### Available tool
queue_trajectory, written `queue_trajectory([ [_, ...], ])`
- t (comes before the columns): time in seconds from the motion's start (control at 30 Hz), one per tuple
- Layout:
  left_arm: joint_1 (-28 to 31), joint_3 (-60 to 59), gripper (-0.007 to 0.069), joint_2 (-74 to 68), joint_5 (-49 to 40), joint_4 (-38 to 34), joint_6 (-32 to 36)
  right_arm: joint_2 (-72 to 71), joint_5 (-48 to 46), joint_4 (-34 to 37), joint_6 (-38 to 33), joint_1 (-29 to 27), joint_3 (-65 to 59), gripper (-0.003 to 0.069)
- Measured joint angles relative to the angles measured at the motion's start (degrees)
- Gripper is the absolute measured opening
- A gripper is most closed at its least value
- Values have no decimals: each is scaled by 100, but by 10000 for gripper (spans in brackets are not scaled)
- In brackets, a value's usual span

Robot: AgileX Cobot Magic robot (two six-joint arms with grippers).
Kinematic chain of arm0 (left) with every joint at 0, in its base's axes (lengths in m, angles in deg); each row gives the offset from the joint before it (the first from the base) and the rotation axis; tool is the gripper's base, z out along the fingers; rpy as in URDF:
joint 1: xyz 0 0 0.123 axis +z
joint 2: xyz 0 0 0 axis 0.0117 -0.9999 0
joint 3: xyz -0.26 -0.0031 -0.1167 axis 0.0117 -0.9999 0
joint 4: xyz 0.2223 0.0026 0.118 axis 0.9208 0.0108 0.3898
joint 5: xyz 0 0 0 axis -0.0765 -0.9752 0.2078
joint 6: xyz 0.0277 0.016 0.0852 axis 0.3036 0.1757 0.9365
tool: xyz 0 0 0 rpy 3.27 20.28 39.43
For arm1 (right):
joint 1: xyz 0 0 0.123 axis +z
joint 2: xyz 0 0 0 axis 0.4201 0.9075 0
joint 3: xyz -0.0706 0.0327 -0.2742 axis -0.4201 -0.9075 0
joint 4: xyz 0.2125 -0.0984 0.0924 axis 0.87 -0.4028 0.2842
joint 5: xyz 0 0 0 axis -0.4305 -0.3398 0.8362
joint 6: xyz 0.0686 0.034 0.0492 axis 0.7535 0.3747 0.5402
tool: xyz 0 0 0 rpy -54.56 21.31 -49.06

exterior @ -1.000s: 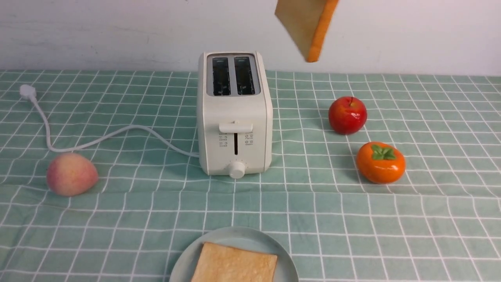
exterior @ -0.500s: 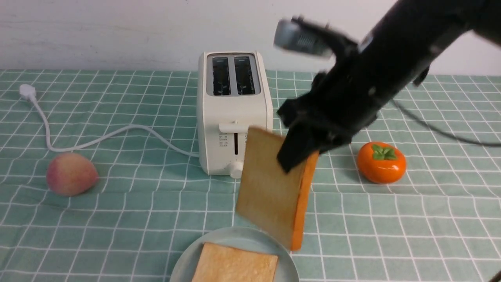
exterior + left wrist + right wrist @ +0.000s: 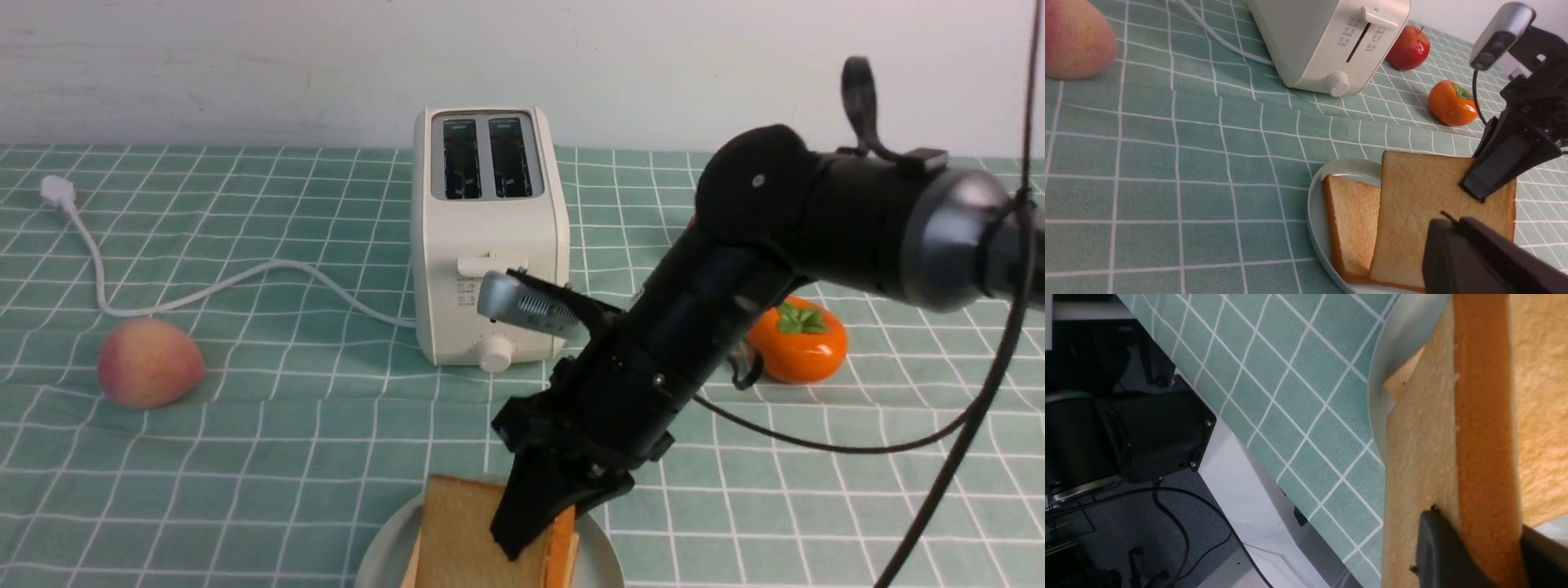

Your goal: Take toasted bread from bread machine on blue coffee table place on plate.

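My right gripper (image 3: 535,527) is shut on a slice of toasted bread (image 3: 461,531), its black fingers (image 3: 1437,555) on both faces. The slice stands tilted on edge over the pale plate (image 3: 380,555) at the front of the blue coffee table (image 3: 245,457). Its lower edge is down over a second slice (image 3: 1353,220) that lies flat on the plate (image 3: 1316,204). The cream bread machine (image 3: 490,237) stands behind with both slots empty. My left gripper (image 3: 1453,224) hovers shut and empty just beside the plate.
A peach (image 3: 149,363) lies at the left and an orange persimmon (image 3: 804,343) at the right behind my right arm. A red apple (image 3: 1408,49) sits beyond it. The toaster's white cord (image 3: 204,286) trails left. The plate sits close to the table's front edge.
My right arm has swung down from above the toaster and brought the held slice down onto the plate, over the flat slice. The left gripper stays shut.
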Motion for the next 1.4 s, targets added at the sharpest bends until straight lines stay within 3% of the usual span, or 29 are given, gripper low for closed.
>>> queue_trajectory([
  [0.07, 0, 0, -14, 0, 0, 0, 0, 50, 14, 2, 0, 7, 0, 142],
  [0.4, 0, 0, -13, 0, 0, 0, 0, 109, 28, -642, 0, 7, 120, 395],
  [0.7, 0, 0, -13, 0, 0, 0, 0, 109, -33, -1851, 715, 7, 1548, 430],
  [0.83, 0, 0, -10, 0, 0, 0, 0, -77, -40, -2646, 1541, 7, 2181, 363],
  [1.1, 0, 0, -4, 0, 0, 0, 0, -2035, -175, -3831, 2259, 7, 2291, 4],
  [1.3, 0, 0, -3, 0, 0, 0, 0, -3910, -205, -4765, 2807, 7, 1745, -16],
  [1.4, 0, 0, -3, 0, 0, 0, 0, -5394, 254, -5222, 3137, 7, 442, -13],
])
